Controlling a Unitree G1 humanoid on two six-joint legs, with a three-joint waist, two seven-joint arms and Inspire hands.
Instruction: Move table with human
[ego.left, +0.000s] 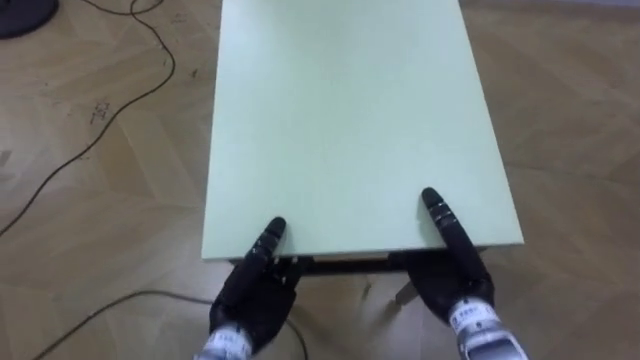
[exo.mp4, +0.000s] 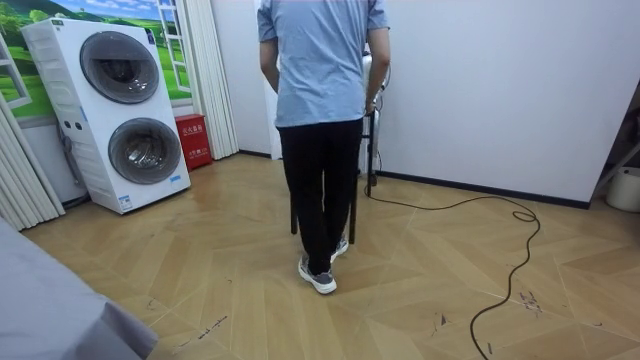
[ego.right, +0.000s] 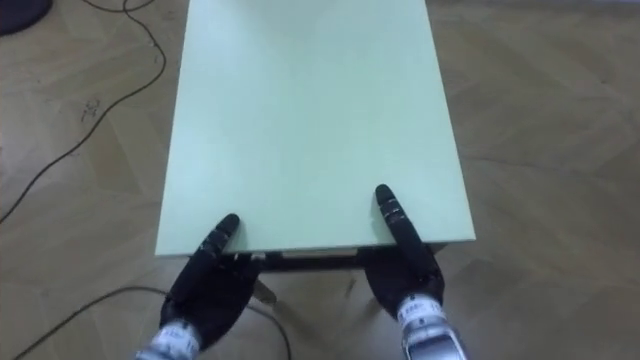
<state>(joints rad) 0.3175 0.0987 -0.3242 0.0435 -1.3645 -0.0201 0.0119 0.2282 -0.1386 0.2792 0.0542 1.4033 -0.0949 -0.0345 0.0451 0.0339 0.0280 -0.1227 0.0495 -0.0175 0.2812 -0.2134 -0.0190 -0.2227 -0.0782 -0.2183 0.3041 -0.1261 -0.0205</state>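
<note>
Fingers: each hand lays one dark digit flat on top of the near edge. The rest go under the edge and are hidden, so I cannot tell whether they are closed.
Left hand (ego.left: 248, 295): at the near left corner, palm below the rim and touching it.
Right hand (ego.left: 452, 275): near the right corner of the same short edge, palm just under the rim, well apart from the left hand.
Surface (ego.left: 340, 120): pale green and oblong, bare on top. Its near short edge is at the two hands and its length runs straight away from the robot.
Frame (ego.left: 340, 263): a dark strip under the near edge, between the hands.
Leg (ego.left: 404, 293): pale, seen under the edge beside the right hand.
Floor (ego.left: 570, 130): herringbone wood, on both sides of the surface.
Person (exo.mp4: 320, 100): in the room view, back to the camera, in a blue shirt and dark trousers. The arms are bent forward and the hands are hidden in front of the body.
Dark legs (exo.mp4: 370, 150): upright beside the person, with the top hidden behind the body.
Washing machines (exo.mp4: 120, 110): two stacked on the room view's left.
Red box (exo.mp4: 192, 140): on the floor just beside the machines, by the curtain (exo.mp4: 205, 70).
</note>
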